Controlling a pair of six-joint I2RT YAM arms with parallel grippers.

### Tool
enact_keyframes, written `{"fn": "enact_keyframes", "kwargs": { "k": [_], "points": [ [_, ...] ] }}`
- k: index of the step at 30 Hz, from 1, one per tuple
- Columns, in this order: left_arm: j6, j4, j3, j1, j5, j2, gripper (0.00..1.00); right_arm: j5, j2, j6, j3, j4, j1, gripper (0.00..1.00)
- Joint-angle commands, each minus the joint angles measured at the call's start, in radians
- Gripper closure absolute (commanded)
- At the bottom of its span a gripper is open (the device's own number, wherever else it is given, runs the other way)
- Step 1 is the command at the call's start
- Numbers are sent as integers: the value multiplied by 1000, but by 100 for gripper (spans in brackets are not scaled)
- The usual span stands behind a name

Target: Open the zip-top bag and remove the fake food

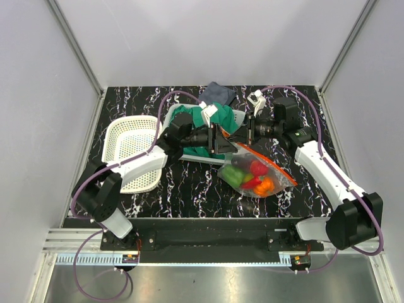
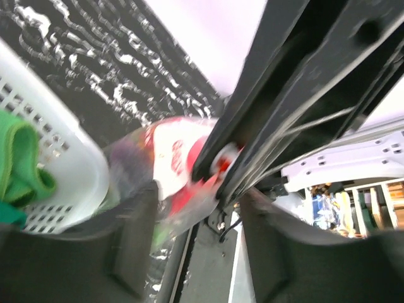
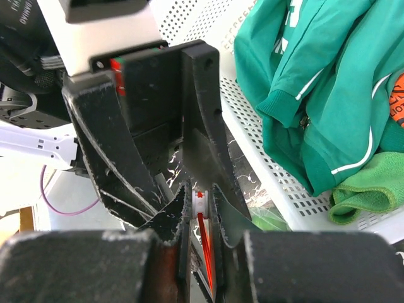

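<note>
The zip-top bag (image 1: 281,177) lies at the middle of the table (image 1: 189,196) with the fake food (image 1: 252,174) inside it. The right gripper (image 3: 201,218) is clenched on its red zip strip. The left gripper (image 2: 199,192) faces it with jaws apart, released

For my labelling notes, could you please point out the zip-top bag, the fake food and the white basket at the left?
zip-top bag (image 1: 276,173), overhead view, clear plastic right of the food.
fake food (image 1: 252,177), overhead view, middle of the pile.
white basket (image 1: 129,142), overhead view, its bare perforated floor.
</note>
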Motion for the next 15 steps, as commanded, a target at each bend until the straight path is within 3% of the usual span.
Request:
{"fn": "enact_keyframes", "kwargs": {
  "k": [1,2,6,10,15],
  "points": [
    [-73,160,44,4,57,26,55,-22,-27,4,5,12,9,98],
    [-78,170,46,4,60,28,68,-22,-28,6,4,9,9,97],
    [-59,144,52,6,56,34,90,1,-41,3,1,0,9,80],
    [-42,133,46,7,51,28,100,9,-47,0,-4,-13,9,73],
    [-38,131,36,7,48,25,100,10,-48,-13,-2,-26,9,71]
  ]
}}
